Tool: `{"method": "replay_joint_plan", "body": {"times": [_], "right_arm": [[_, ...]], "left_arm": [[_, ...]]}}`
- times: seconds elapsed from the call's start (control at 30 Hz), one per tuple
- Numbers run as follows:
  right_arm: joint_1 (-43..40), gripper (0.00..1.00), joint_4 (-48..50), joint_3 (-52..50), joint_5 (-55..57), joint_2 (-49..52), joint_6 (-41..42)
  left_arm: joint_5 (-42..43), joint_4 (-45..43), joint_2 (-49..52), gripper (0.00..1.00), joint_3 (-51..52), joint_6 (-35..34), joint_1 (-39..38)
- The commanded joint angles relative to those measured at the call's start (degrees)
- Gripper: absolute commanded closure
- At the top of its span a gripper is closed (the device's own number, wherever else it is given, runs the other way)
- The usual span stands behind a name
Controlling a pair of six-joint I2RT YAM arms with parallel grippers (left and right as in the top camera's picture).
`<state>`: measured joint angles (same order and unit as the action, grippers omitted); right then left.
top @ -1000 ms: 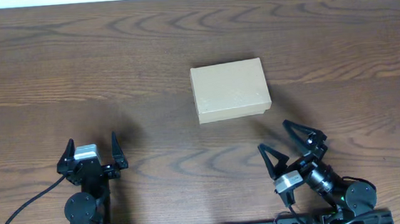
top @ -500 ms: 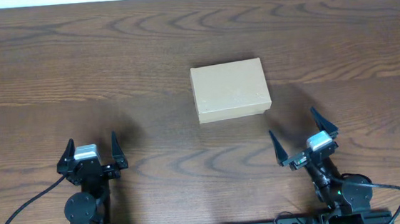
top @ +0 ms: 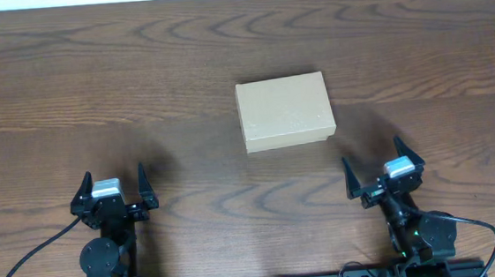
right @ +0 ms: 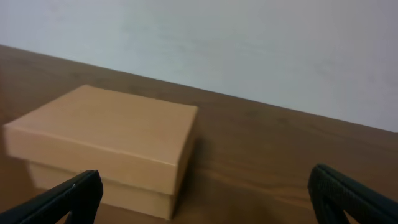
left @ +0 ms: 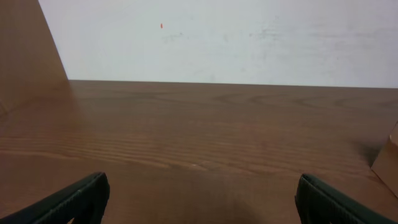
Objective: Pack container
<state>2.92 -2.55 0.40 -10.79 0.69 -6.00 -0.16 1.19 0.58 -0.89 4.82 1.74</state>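
The container [top: 284, 111] is a plain tan cardboard box with its lid shut, standing on the wooden table at the centre. It also shows in the right wrist view [right: 106, 146] at the left, ahead of the fingers. My right gripper [top: 383, 175] is open and empty, near the front edge, below and right of the box. My left gripper [top: 113, 188] is open and empty at the front left, far from the box. A sliver of the box edge shows at the right border of the left wrist view [left: 392, 158].
The brown wooden table [top: 136, 76] reaches to a white wall at the back [left: 217, 37]. No other loose objects show in any view.
My right gripper has swung round and moved right, from pointing up-left near the box to facing the back. The left arm and the box have not moved.
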Motion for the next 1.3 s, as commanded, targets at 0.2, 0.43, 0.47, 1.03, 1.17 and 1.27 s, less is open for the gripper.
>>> {"method": "replay_joint_plan", "body": {"times": [0.2,0.43,0.47,1.03,1.17,1.27], "right_arm": [[0.5,0.01,-1.5,-0.1,7.6,-0.4,1.0],[0.5,0.01,-1.5,-0.1,7.6,-0.4,1.0],[0.5,0.01,-1.4,-0.1,7.6,-0.4,1.0],[0.5,0.01,-1.4,-0.1,7.6,-0.4,1.0],[0.5,0.01,-1.4,-0.1,7.6,-0.4,1.0],[0.5,0.01,-1.4,-0.1,7.6,-0.4,1.0]], "left_arm": [[1.1,3.2,-0.4,0.05,0.6,0.8,0.2],[1.1,3.2,-0.4,0.05,0.6,0.8,0.2],[1.1,3.2,-0.4,0.05,0.6,0.8,0.2],[1.1,3.2,-0.4,0.05,0.6,0.8,0.2],[1.1,3.2,-0.4,0.05,0.6,0.8,0.2],[1.1,3.2,-0.4,0.05,0.6,0.8,0.2]]}}
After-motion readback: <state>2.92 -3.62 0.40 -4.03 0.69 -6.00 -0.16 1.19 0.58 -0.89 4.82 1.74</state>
